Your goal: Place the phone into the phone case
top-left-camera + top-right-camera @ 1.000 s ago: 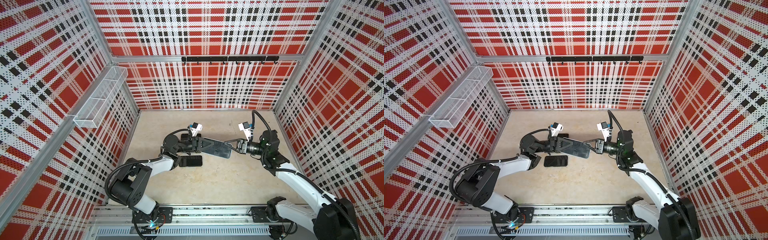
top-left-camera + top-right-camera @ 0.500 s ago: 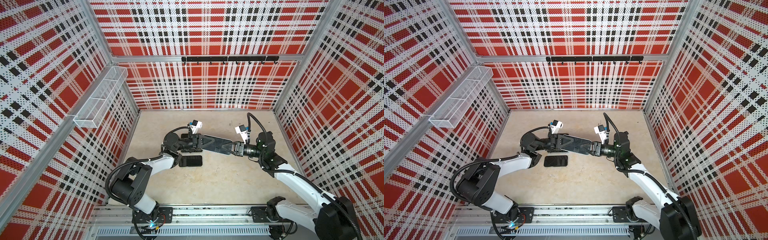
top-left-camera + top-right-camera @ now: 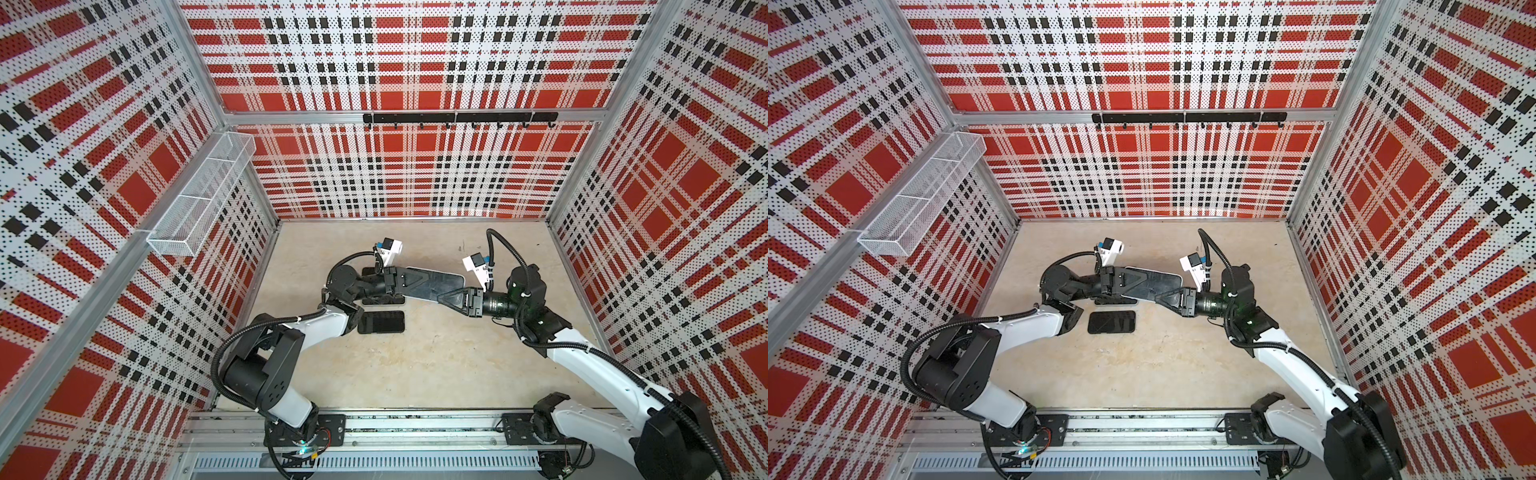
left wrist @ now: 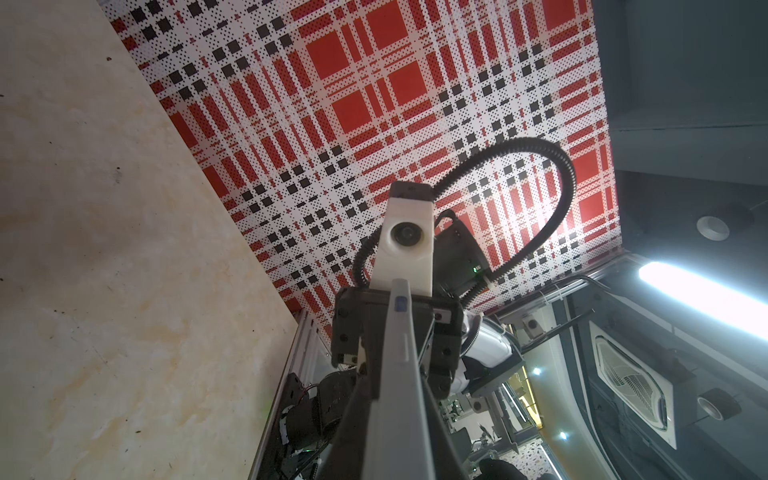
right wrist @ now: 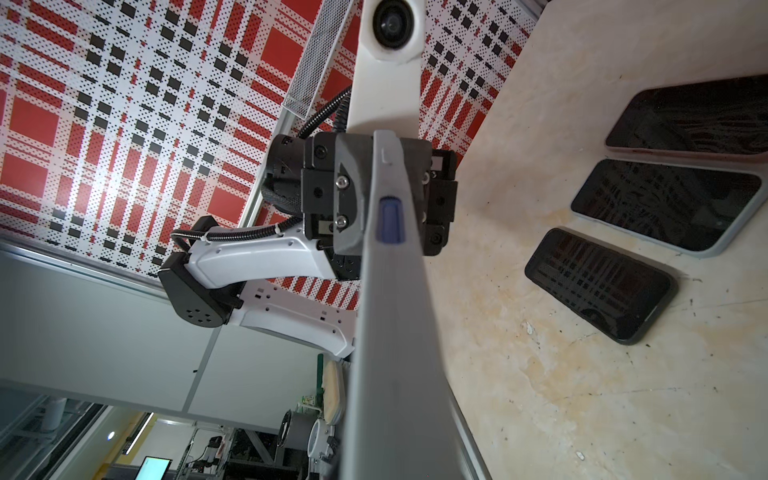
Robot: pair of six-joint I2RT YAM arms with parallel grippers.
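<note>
A grey phone case (image 3: pixel 440 282) (image 3: pixel 1160 283) with a dark inner face and a blue side button (image 5: pixel 390 218) hangs above the table between the two arms. My left gripper (image 3: pixel 409 280) (image 3: pixel 1133 282) is shut on its left end. My right gripper (image 3: pixel 449 297) (image 3: pixel 1165 297) is shut on its right end. Both wrist views look along the case's grey edge (image 4: pixel 399 374) (image 5: pixel 395 332). I cannot tell whether anything sits in the case. A black phone (image 3: pixel 381 322) (image 3: pixel 1112 322) (image 5: pixel 598 282) lies flat, screen up, just in front of the left gripper.
Two more phones lie beside the black one, one with a pale blue rim (image 5: pixel 665 203) and one with a pinkish rim (image 5: pixel 690 116); in both top views the left arm mostly hides them. A wire basket (image 3: pixel 199 199) hangs on the left wall, and a hook rail (image 3: pixel 459 118) on the back wall.
My right gripper has moved a little left, still shut at the case's right end. The left gripper has kept its hold throughout.
</note>
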